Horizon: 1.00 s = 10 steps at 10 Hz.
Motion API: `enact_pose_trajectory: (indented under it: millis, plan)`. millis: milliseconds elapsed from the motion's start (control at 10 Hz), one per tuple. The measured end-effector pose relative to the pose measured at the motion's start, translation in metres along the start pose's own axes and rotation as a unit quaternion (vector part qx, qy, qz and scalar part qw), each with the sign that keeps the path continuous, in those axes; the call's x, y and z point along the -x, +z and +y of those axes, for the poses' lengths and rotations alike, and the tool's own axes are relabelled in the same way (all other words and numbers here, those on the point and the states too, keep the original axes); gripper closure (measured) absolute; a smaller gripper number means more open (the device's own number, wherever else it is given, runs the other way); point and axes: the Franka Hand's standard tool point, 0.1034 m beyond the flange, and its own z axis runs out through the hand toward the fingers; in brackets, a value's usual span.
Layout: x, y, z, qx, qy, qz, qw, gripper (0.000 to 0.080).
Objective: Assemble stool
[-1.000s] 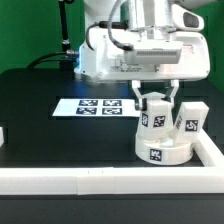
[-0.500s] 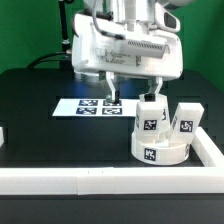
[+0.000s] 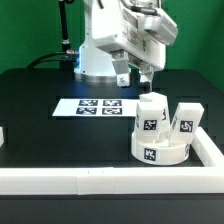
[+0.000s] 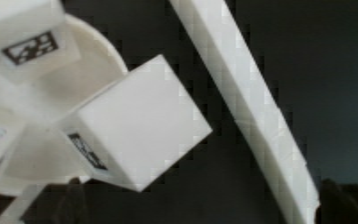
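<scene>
Exterior view has the gripper (image 3: 136,76) hanging above the stool, fingers spread open with nothing between them. Down on the black surface (image 3: 40,110), the seat disc (image 3: 160,148) sits close to the white rail (image 3: 150,179), three legs (image 3: 152,114) standing upright on it. Wrist view catches one leg (image 4: 144,122) up close beside the rail (image 4: 247,90).

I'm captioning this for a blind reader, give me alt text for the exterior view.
A round white plastic seat disc carrying three upright blocky white tagged legs sits on a black table beside a white rail. The robot gripper hangs above it, holding nothing.
</scene>
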Motion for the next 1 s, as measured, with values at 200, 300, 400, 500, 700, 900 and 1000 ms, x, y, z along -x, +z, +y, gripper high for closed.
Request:
enact_pose_trajectory:
  millis: [200,300,400,500,700,900,1000]
  plan:
    - [0.008,0.0,-0.007,0.002,-0.196,0.004,0.981,0.015]
    - [0.014,0.0,-0.01,0.003,-0.286,0.004,0.958,0.015]
    - [0.016,0.002,-0.01,0.006,-0.353,0.007,0.936,0.015]
    - [0.014,0.003,-0.01,0.008,-0.387,0.009,0.922,0.015]
    - [0.013,0.003,-0.013,0.011,-0.494,0.011,0.869,0.015]
    - [0.013,0.004,-0.015,0.015,-0.575,0.012,0.818,0.015]
    - [0.013,0.004,-0.018,0.019,-0.66,0.013,0.751,0.015]
